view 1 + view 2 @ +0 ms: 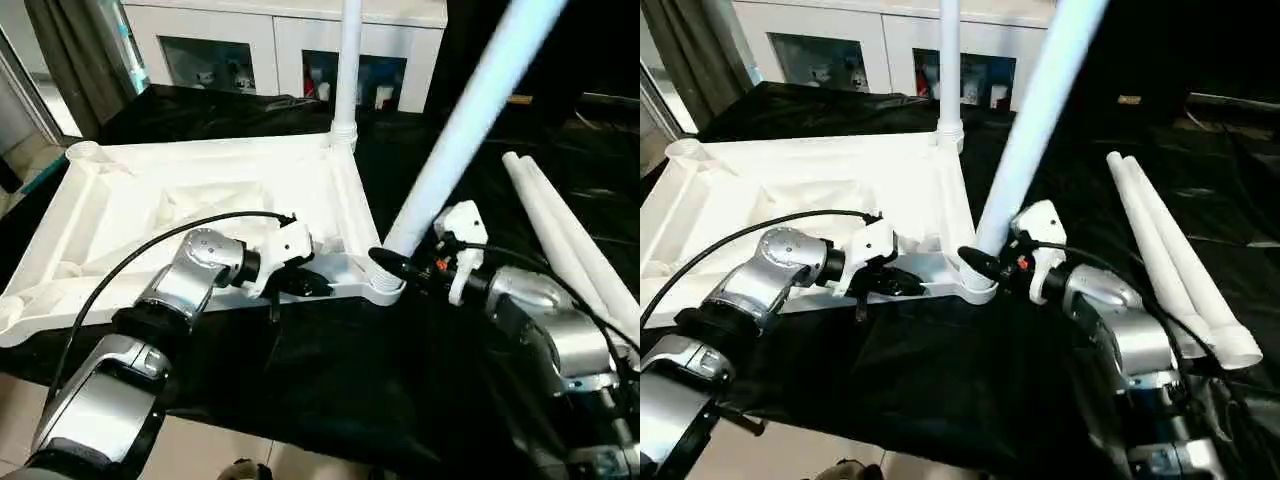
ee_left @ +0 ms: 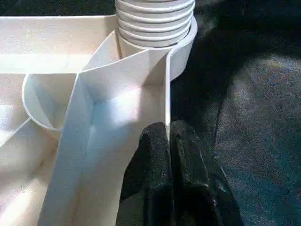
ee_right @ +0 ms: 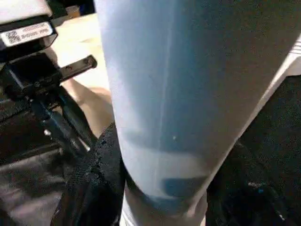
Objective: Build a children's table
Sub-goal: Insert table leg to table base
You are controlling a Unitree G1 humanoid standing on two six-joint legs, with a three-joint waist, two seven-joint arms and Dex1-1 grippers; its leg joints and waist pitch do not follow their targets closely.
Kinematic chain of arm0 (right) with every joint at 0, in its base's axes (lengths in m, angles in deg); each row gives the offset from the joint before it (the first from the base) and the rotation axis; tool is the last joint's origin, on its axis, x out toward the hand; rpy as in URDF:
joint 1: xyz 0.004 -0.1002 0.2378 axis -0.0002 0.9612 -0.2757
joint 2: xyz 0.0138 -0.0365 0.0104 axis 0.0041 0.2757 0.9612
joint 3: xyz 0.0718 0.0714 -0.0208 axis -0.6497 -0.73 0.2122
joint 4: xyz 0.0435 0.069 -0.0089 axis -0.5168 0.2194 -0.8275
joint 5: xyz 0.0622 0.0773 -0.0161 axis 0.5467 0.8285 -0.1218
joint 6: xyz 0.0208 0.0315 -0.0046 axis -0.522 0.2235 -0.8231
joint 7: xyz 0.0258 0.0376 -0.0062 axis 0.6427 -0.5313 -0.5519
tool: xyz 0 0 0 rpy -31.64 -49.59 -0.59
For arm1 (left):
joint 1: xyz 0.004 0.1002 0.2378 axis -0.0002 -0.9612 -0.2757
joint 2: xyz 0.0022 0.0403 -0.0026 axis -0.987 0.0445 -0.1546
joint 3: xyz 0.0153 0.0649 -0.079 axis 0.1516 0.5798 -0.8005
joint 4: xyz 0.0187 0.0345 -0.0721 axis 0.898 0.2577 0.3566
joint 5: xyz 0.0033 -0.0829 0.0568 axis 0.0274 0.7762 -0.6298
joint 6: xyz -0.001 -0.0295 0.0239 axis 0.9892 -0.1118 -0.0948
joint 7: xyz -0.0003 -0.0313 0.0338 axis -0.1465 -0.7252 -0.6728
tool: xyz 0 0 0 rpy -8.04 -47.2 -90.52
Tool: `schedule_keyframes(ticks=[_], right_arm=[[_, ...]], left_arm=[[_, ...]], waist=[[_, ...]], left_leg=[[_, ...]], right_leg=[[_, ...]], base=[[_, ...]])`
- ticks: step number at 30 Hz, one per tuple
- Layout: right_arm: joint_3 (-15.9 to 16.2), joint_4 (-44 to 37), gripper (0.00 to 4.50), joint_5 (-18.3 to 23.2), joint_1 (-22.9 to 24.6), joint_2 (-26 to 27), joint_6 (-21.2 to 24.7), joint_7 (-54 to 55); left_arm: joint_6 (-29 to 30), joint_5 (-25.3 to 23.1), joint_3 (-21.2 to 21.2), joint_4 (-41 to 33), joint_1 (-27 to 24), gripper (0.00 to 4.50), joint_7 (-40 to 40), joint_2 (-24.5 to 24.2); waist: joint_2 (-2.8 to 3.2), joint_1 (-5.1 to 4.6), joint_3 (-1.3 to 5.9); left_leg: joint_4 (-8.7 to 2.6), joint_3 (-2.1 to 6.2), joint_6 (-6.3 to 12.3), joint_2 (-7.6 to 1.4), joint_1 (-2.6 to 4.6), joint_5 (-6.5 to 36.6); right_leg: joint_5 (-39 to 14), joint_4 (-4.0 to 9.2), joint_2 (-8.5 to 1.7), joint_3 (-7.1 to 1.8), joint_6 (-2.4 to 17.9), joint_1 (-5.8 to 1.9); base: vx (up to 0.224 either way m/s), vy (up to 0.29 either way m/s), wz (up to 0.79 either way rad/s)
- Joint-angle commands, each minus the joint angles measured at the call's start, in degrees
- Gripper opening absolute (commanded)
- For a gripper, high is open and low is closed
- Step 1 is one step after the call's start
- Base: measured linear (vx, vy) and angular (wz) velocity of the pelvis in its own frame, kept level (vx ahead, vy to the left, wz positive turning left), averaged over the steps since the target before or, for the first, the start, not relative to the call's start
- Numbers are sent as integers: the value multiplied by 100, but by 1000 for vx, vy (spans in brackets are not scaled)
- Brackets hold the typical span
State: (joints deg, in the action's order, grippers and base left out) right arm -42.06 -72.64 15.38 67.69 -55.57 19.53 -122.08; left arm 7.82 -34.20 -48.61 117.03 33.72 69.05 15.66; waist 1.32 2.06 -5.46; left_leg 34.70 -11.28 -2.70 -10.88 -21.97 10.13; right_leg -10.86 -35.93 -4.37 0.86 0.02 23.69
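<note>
In the left eye view the white table top [image 1: 200,215] lies underside up on a black cloth [image 1: 330,390]. One table leg [image 1: 347,70] stands upright in its far corner socket, and a second leg [image 1: 470,125] leans tilted in the near corner socket [image 1: 385,283]. The left gripper [image 1: 300,283] pinches the top's near rim just beside that socket. The right gripper [image 1: 395,265] is clamped around the tilted leg's base. In the right eye view two spare legs [image 1: 1170,255] lie side by side on the cloth, well apart from the top. In the left wrist view the black fingers [image 2: 188,174] close on the thin rim wall, below the leg's ribbed end [image 2: 155,21]. In the right wrist view the tilted leg sits between the right fingers [image 3: 101,183].
</note>
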Motion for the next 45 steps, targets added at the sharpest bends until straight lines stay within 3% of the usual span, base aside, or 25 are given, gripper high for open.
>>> schedule_keyframes(ticks=[1,7,16,24,29,30,31,33,35,36,45], right_arm=[[496,261,189,-134,180,-1,255,-306],[594,520,189,-204,171,-68,162,-502],[648,775,189,-325,236,-81,10,-613],[108,719,189,17,258,204,110,-185],[-14,566,189,98,384,227,130,-77],[-35,494,189,121,439,224,140,-65],[-34,474,189,120,453,223,140,-65],[-10,262,189,89,588,199,122,-74],[33,109,189,53,666,178,105,-83],[74,35,189,38,685,165,109,-89],[387,-85,189,-107,620,21,109,-297]], left_arm=[[-18,-25,-65,-178,-29,0,28,-27],[-12,-4,-59,-237,-60,0,82,-44],[-14,3,-72,-273,-89,0,149,-56],[-40,-11,-100,-218,-42,0,113,-58],[-57,-28,-108,-175,-15,0,89,-64],[-62,-33,-110,-156,-4,0,85,-68],[-64,-34,-110,-152,-2,0,83,-68],[-77,-46,-107,-107,21,0,75,-70],[-85,-54,-100,-85,33,0,76,-69],[-91,-59,-96,-68,43,0,80,-69],[-93,-85,-38,-108,33,0,167,-68]], waist=[[-63,34,436],[-80,32,441],[-86,19,418],[-52,2,401],[-32,2,397],[-1,13,405],[-24,13,410],[13,26,406],[-6,25,413],[20,30,408],[-7,30,398]], left_leg=[[-424,89,161,-168,93,1195],[-426,76,248,-170,97,1081],[-476,90,97,-186,123,1465],[-525,102,2,-195,152,1710],[-549,108,-73,-202,163,1836],[-546,107,-76,-203,178,1819],[-548,101,-63,-200,169,1756],[-553,102,-65,-200,169,1733],[-554,100,-58,-200,166,1708],[-557,101,-58,-197,160,1699],[-564,98,-55,-202,159,1712]], right_leg=[[-983,472,-303,-174,1460,-288],[-692,457,-294,-164,1541,-285],[-1048,507,-294,-167,1474,-267],[-1300,549,-303,-167,1454,-261],[-1377,567,-300,-172,1412,-250],[-1302,562,-305,-174,1429,-249],[-1167,557,-294,-173,1445,-260],[-1069,554,-294,-171,1460,-264],[-985,549,-293,-169,1478,-276],[-963,551,-296,-168,1489,-280],[-1167,571,-305,-177,1444,-277]], base=[[0,0,0],[0,0,0],[0,0,0],[0,0,0],[0,0,0],[0,0,0],[0,0,0],[0,0,0],[0,0,0],[0,0,0],[0,0,0]])
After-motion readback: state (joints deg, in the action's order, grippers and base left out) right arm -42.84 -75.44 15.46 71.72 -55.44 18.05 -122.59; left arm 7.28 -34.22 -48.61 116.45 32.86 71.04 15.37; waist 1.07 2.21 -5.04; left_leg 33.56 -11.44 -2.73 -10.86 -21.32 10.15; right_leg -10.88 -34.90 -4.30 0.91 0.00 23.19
